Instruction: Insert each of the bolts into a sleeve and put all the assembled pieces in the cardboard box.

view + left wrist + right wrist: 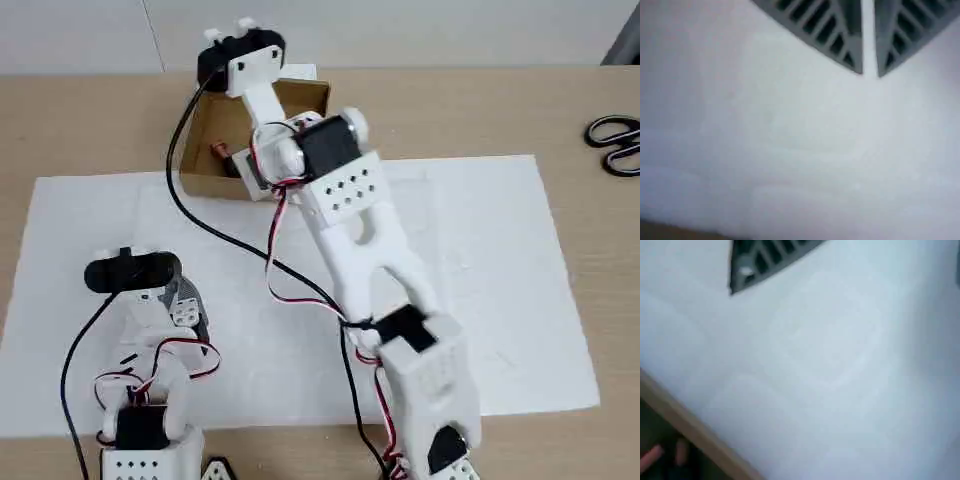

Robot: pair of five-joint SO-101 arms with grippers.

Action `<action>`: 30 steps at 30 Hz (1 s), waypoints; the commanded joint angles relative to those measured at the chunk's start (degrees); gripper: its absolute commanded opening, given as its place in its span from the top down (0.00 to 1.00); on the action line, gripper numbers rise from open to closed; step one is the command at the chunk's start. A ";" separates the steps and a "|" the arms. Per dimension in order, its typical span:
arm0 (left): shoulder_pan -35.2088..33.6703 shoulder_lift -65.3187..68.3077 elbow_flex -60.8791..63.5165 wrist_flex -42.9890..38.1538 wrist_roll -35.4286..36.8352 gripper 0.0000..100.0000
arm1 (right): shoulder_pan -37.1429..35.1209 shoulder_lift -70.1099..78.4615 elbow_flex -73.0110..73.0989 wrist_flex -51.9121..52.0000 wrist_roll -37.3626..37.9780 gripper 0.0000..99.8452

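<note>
The cardboard box stands at the back of the table. A reddish piece lies inside it, and the right wrist view shows reddish pieces past the box wall. My right arm stretches to the box, its gripper low at the box's near corner. In its own view the right gripper is open over white paper and holds nothing. One grey finger is in plain sight. My left gripper rests folded at the front left. Its fingertips are nearly together and empty above the paper.
A large white paper sheet covers the middle of the wooden table. Black scissors lie at the far right edge. Black and red cables trail from both arms across the sheet.
</note>
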 commanded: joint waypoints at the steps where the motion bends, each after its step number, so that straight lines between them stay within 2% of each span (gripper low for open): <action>1: -0.18 -0.70 -0.22 0.00 0.35 0.99 | 1.45 -9.63 5.10 0.22 0.26 0.81; 11: -0.18 -0.70 -0.22 0.00 0.35 0.99 | 8.31 -29.23 36.84 -0.22 -0.09 0.81; 16: -0.18 -0.70 -0.22 0.00 0.35 0.99 | 9.54 -37.41 51.69 -4.00 -6.59 0.81; 20: -0.18 -0.70 -0.22 0.00 0.35 0.99 | 12.97 -43.65 61.01 -10.86 -11.60 0.81; 25: -0.18 -0.70 -0.22 0.00 0.35 0.99 | 19.03 -52.62 76.04 -24.31 -18.20 0.81; 30: -0.18 -0.70 -0.22 0.00 0.35 0.99 | 23.96 -63.60 93.80 -36.35 -18.64 0.81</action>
